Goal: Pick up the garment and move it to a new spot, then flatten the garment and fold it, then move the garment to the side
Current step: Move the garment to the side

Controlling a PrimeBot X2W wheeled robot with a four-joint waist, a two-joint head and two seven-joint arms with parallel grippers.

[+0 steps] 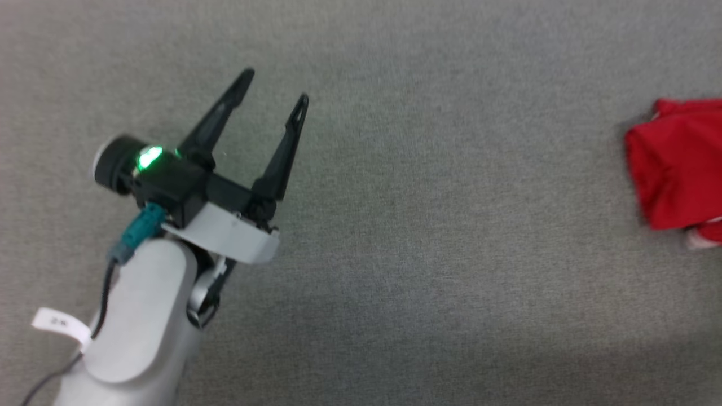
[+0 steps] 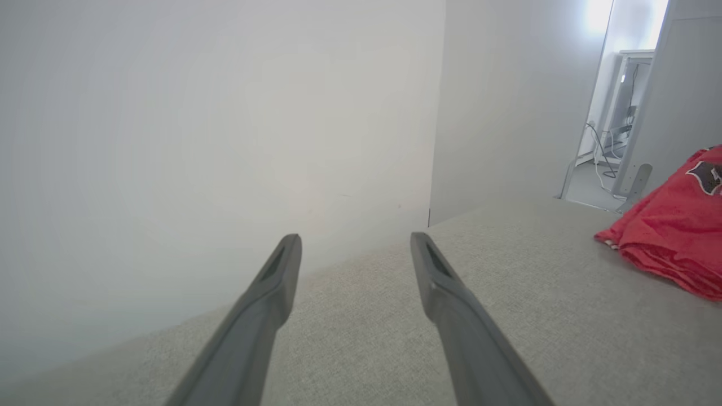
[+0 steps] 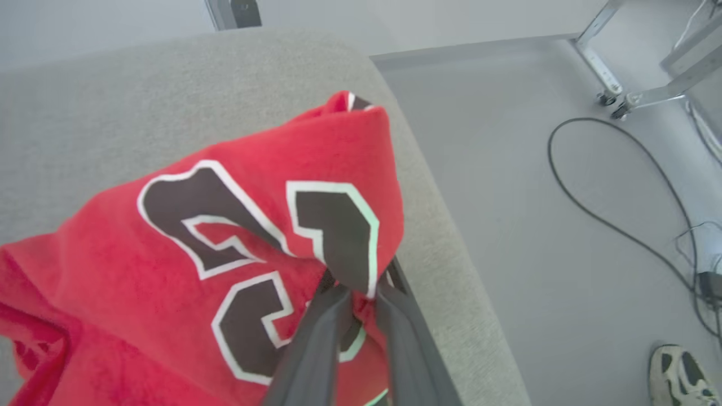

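Note:
The garment (image 1: 677,169) is a red jersey lying bunched at the right edge of the grey fabric surface in the head view. The left wrist view has the garment (image 2: 671,237) far to the right. Up close, the garment (image 3: 214,237) shows black white-outlined numerals. My right gripper (image 3: 358,290) is shut on a fold of the garment, with cloth lifted over its fingertips. At the left, well away from the cloth, my left gripper (image 1: 273,90) hangs open over bare surface. Nothing sits between the fingers of that left gripper (image 2: 355,239).
The grey surface (image 3: 440,237) ends in a rounded edge just right of the garment. Beyond it lie grey floor, a black cable (image 3: 615,186), metal frame legs (image 3: 615,96) and a person's shoe (image 3: 677,375). A white wall (image 2: 214,141) rises ahead of my left gripper.

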